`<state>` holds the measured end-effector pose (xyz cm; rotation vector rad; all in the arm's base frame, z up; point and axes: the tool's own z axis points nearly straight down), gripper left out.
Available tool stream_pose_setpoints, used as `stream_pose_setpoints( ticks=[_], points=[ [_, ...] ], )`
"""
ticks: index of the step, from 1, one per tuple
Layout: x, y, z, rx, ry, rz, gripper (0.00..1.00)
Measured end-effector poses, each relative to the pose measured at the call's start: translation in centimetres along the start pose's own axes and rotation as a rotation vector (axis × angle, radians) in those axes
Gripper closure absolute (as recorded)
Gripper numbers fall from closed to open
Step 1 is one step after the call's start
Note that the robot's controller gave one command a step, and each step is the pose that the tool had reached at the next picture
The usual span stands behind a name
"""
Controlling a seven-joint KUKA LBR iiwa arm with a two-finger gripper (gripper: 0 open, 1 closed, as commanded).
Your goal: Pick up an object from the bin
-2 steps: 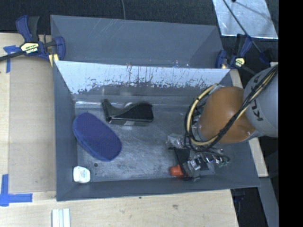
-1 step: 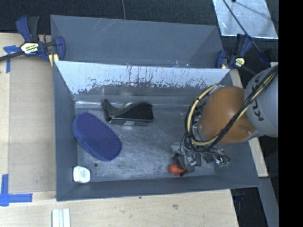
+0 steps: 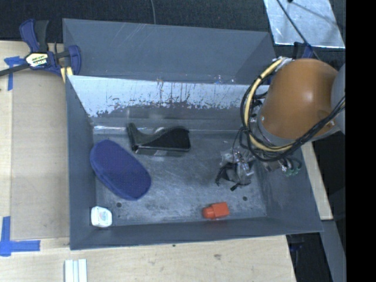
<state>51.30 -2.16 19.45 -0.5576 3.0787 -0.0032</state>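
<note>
I am watching the arm [image 3: 299,101] leaning in over the right-hand wall of the grey metal bin [image 3: 176,46]. Its rounded orange-brown wrist cover is sitting high above the bin's right side. Loops of yellow and black cable [image 3: 254,98] are curling round the cover's left edge, and the wrist is pointing down and to the left. The gripper [image 3: 235,172] is hanging low over the right part of the bin's floor, close to the foot of the right wall.

The floor is showing as scuffed, dull grey metal, and the rear wall is carrying a band of dark scratches along its lower edge. Four things are lying well apart on the floor. A dark blue oval soft case [image 3: 119,170] is lying at the left, tilted across the floor. A black wedge-shaped object [image 3: 161,140], possibly a stapler though I am not sure from here, is lying near the rear wall, just beyond the case. A small white round item [image 3: 101,217] is sitting in the front left corner. A small orange-red block [image 3: 215,211] is lying by the front wall.

The gripper is over bare floor, and the orange-red block is the thing nearest to it, sitting toward the front wall and apart from it. I cannot tell whether the gripper is released or clenched, and I am seeing nothing held in it.
</note>
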Motion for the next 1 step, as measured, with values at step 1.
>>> stream_pose_setpoints(
  ticks=[1],
  points=[
    [-1.16, -0.1, -6.24, 0.0, 0.001, 0.028, 1.0]
  ],
)
